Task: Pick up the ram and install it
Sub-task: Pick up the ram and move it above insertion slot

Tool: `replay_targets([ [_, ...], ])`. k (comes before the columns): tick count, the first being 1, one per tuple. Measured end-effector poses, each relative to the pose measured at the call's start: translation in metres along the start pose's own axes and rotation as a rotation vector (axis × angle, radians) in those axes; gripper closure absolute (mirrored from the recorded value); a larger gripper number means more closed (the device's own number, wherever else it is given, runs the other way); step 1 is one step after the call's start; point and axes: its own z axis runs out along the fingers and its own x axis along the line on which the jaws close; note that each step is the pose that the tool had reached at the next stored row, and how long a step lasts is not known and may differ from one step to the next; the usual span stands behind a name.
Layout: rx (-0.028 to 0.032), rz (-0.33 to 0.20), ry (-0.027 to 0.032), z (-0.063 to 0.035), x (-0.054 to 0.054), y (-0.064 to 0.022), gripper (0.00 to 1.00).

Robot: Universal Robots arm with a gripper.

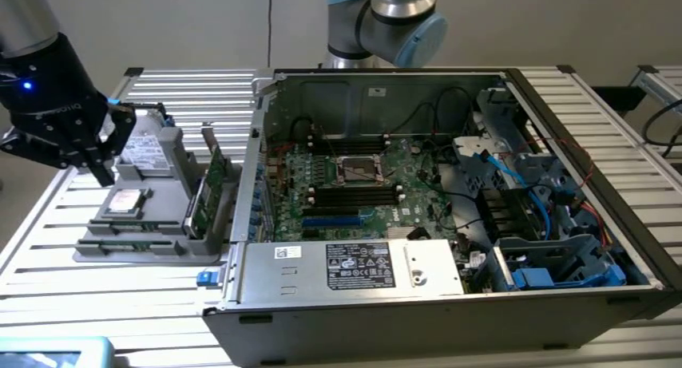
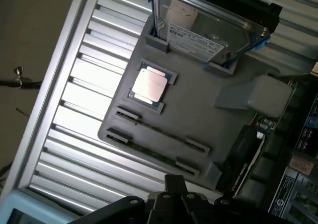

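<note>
Gripper (image 2: 174, 182) clenched, empty, above gray tray (image 2: 198, 114); ram (image 2: 149, 152) stands edge-up in slot near its tips, long axis along tray's outer edge.

Exterior view: illumination is bright, diffuse and overhead. The slatted table (image 1: 48, 232) reflects strongly, and the slats at the exterior view's left wash out to near white. The open computer case (image 1: 362, 96) is well lit on its rear wall, but its drive bays (image 1: 554, 224) at the exterior view's right sit in shadow. The gripper (image 1: 101, 172) reads as a near-black mass with little surface detail.

Wrist view: overall dimmer and flatter in contrast. Glare bands run along the table slats, and the processor lid (image 2: 150, 84) and the hard drive cover (image 2: 198, 20) show bright sheen. The grey tray (image 2: 198, 114) casts a soft shadow. Parts nearest the lens are dark and out of focus.
</note>
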Motion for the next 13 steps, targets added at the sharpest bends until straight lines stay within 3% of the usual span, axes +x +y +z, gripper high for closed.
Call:
replay_targets([
  [13, 0.0010, -0.237, -0.0056, 0.0004, -0.0001, 0.0001, 0.89],
])
